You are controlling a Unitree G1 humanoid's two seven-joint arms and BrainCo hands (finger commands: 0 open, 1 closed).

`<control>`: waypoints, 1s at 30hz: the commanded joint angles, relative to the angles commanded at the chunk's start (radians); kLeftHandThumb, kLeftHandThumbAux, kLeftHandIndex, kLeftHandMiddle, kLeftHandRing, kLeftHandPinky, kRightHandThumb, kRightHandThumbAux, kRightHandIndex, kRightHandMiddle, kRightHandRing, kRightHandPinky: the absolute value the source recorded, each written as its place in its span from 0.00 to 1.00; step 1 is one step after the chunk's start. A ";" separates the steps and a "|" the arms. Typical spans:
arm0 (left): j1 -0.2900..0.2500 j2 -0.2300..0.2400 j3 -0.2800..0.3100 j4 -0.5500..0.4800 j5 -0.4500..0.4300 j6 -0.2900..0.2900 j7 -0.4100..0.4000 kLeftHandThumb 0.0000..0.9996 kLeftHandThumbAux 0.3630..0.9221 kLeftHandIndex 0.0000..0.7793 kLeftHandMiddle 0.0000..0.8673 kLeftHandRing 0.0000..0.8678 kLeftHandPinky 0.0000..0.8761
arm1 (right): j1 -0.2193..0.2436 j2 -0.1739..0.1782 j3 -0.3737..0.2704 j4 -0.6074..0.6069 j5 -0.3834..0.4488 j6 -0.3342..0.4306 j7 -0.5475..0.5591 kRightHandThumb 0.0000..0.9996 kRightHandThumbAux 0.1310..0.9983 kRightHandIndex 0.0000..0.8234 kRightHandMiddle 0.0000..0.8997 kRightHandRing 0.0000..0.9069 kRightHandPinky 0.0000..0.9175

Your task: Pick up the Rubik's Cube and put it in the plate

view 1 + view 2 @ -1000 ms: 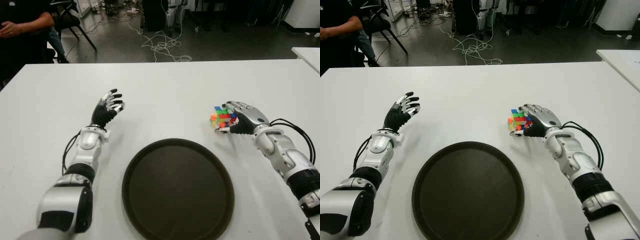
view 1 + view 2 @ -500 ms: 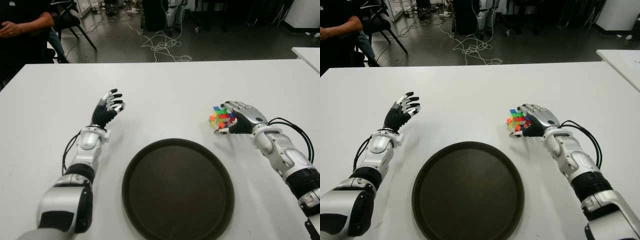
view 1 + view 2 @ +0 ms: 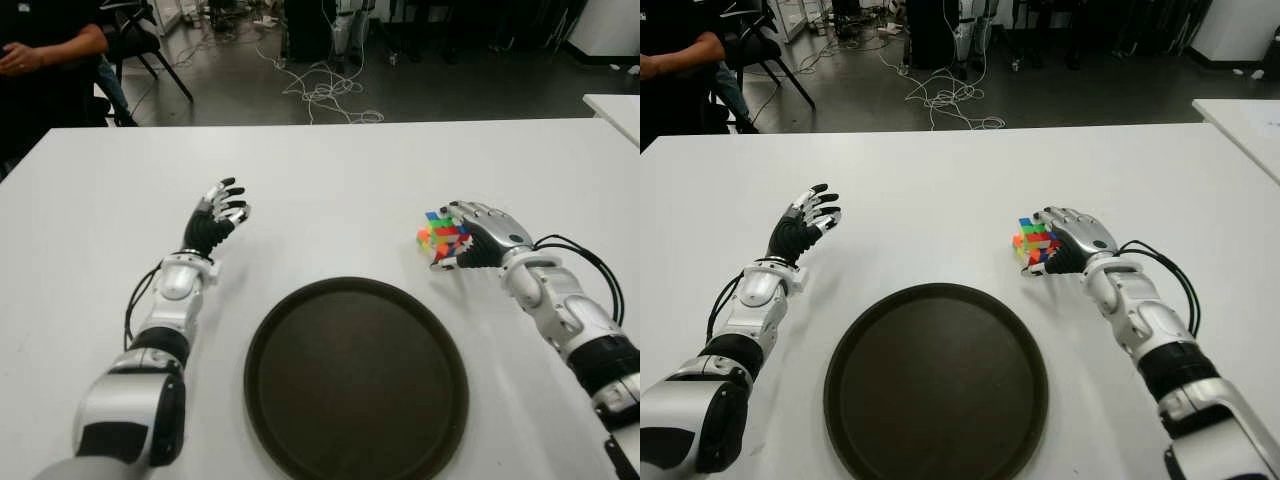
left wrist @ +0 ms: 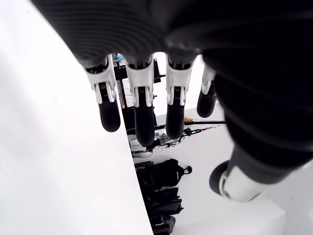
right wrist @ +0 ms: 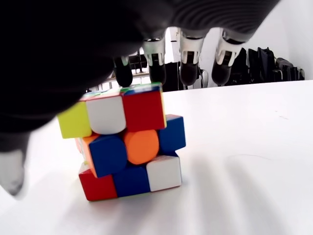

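While your right hand (image 3: 480, 236) cups the Rubik's Cube (image 3: 441, 234) loosely on the white table (image 3: 330, 180), fingers draped over its top, the plate (image 3: 356, 378) lies near on its thumb side; the left hand (image 3: 213, 220), spread and holding nothing, shows beyond it.

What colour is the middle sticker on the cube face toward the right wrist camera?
Orange, on the Rubik's Cube, blue stickers on either side. The right wrist view shows it best.
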 joint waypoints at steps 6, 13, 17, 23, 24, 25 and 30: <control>-0.001 0.001 -0.001 0.001 0.002 -0.001 0.002 0.18 0.61 0.15 0.23 0.23 0.24 | -0.014 0.022 -0.014 0.054 0.013 -0.011 -0.062 0.05 0.57 0.06 0.11 0.19 0.29; -0.002 0.000 0.002 0.001 -0.003 0.004 -0.004 0.19 0.63 0.14 0.23 0.23 0.24 | -0.029 0.045 -0.017 0.099 0.020 -0.012 -0.110 0.01 0.62 0.07 0.13 0.22 0.30; -0.002 -0.001 0.004 0.002 -0.006 0.004 -0.008 0.19 0.63 0.14 0.23 0.24 0.24 | -0.034 0.055 -0.017 0.112 0.024 -0.005 -0.129 0.00 0.64 0.09 0.14 0.23 0.30; -0.002 0.000 0.004 0.001 -0.007 0.005 -0.012 0.18 0.62 0.14 0.23 0.23 0.21 | -0.038 0.072 -0.023 0.121 0.035 0.010 -0.149 0.00 0.66 0.11 0.14 0.22 0.27; -0.002 0.000 0.004 0.001 -0.007 0.005 -0.012 0.18 0.62 0.14 0.23 0.23 0.21 | -0.039 0.073 -0.024 0.122 0.035 0.011 -0.151 0.00 0.66 0.11 0.15 0.22 0.27; -0.002 0.000 0.004 0.001 -0.007 0.004 -0.012 0.18 0.61 0.14 0.23 0.23 0.20 | -0.039 0.075 -0.024 0.122 0.036 0.013 -0.153 0.00 0.66 0.11 0.15 0.21 0.27; -0.001 -0.002 0.003 0.001 -0.006 0.002 -0.009 0.19 0.62 0.14 0.23 0.23 0.22 | -0.036 0.082 -0.025 0.121 0.037 0.021 -0.165 0.00 0.65 0.12 0.16 0.21 0.26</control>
